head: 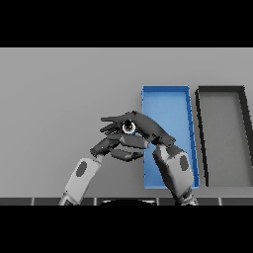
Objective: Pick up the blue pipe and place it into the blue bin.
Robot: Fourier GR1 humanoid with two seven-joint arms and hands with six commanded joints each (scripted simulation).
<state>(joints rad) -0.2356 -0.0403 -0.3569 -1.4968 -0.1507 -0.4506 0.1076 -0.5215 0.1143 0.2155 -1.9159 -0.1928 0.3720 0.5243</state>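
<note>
Only a small round end of the pipe (129,127) shows, pale with a dark centre, pinched between the fingers and thumb of my right hand (146,126). That hand hovers just left of the blue bin's (166,88) left wall, its forearm crossing the bin's near corner. My left hand (111,146) sits right beneath and to the left of it. Its fingers reach out towards the right, just under the pipe, and I cannot tell whether they touch it. The rest of the pipe is hidden by the hands.
A dark grey bin (220,89) stands directly right of the blue one, with their long sides parallel. Bare grey table (59,99) spreads across the left and the back.
</note>
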